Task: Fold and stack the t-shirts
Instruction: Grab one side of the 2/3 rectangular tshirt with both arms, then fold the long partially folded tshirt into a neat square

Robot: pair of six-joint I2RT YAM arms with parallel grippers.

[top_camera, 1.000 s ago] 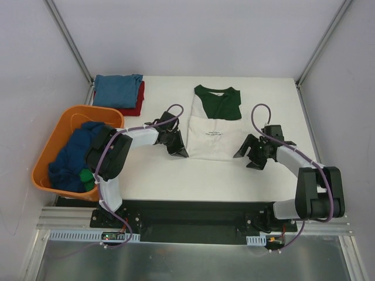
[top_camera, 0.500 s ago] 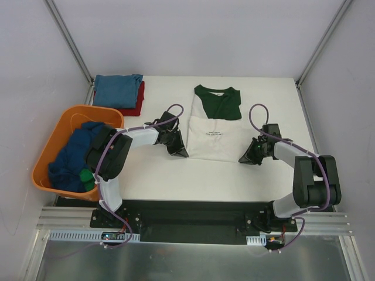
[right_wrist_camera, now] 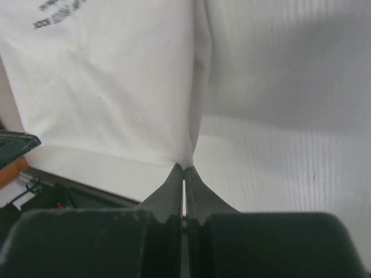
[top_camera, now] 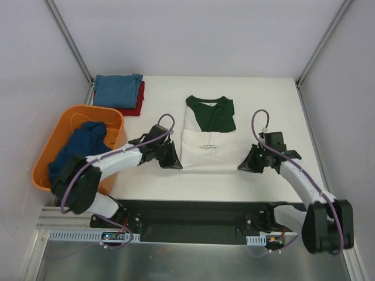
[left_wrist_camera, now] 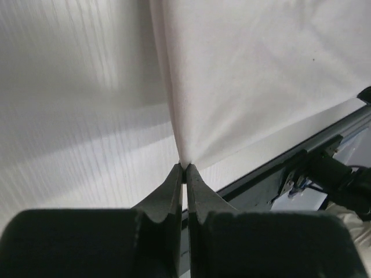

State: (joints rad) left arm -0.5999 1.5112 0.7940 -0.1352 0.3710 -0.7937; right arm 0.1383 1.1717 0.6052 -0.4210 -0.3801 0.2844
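A cream t-shirt (top_camera: 206,146) with dark green collar and sleeves folded over its top lies mid-table, black print showing. My left gripper (top_camera: 176,164) is shut on its near left corner; in the left wrist view the cream t-shirt (left_wrist_camera: 243,81) runs taut into the left gripper (left_wrist_camera: 185,168). My right gripper (top_camera: 241,167) is shut on the near right corner, and the cream t-shirt (right_wrist_camera: 116,87) is pinched at the right gripper (right_wrist_camera: 184,168). A blue t-shirt (top_camera: 118,90) lies folded on a red t-shirt (top_camera: 136,104) at the back left. A navy t-shirt (top_camera: 79,146) is heaped in the basket.
An orange plastic basket (top_camera: 57,132) stands at the left table edge beside my left arm. The table's near edge and black base rail (top_camera: 193,213) lie just on the near side of both grippers. Frame posts rise at the back corners.
My right gripper has shut on the shirt's near right corner. Both grippers have drawn back toward the near edge, and the cream shirt has slid nearer and to the left with them.
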